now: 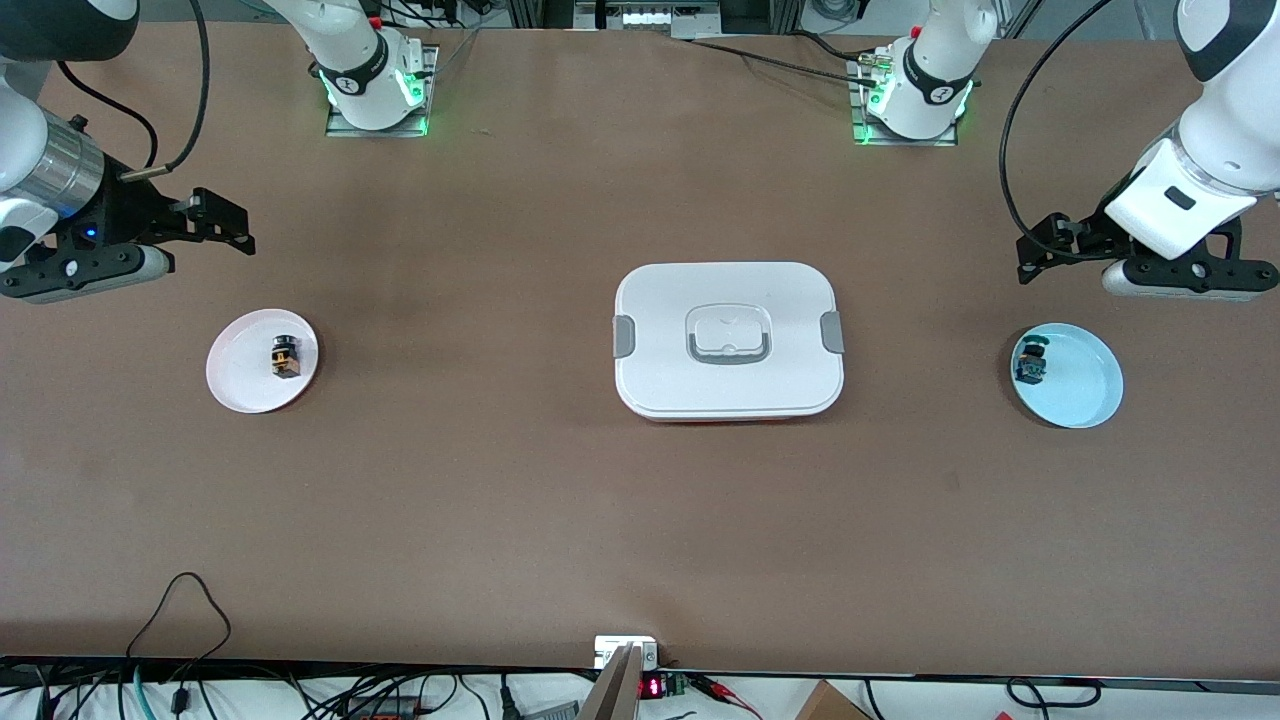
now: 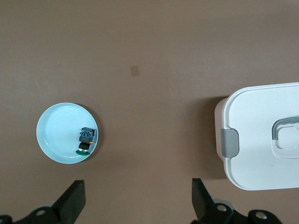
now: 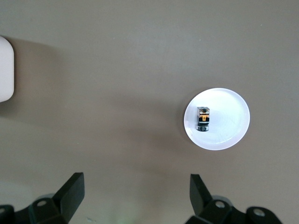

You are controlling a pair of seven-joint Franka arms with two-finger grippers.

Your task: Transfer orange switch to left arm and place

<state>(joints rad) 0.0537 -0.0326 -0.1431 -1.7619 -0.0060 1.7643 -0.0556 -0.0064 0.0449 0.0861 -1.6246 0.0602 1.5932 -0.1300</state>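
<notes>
The orange switch (image 1: 285, 357) lies on a small white plate (image 1: 240, 390) toward the right arm's end of the table. It also shows in the right wrist view (image 3: 202, 118). My right gripper (image 1: 232, 225) is open and empty, in the air beside that plate; its fingertips (image 3: 74, 189) are wide apart. The white lidded box (image 1: 728, 340) sits at the table's middle, between the two plates. My left gripper (image 1: 1035, 250) is open and empty, in the air near a light blue plate (image 1: 1085, 390); its fingertips (image 2: 74, 198) are wide apart too.
A small dark part with a teal piece (image 1: 1031, 362) lies on the light blue plate, also seen in the left wrist view (image 2: 86, 139). The box's edge shows in the left wrist view (image 2: 261, 140) and its corner in the right wrist view (image 3: 4, 70).
</notes>
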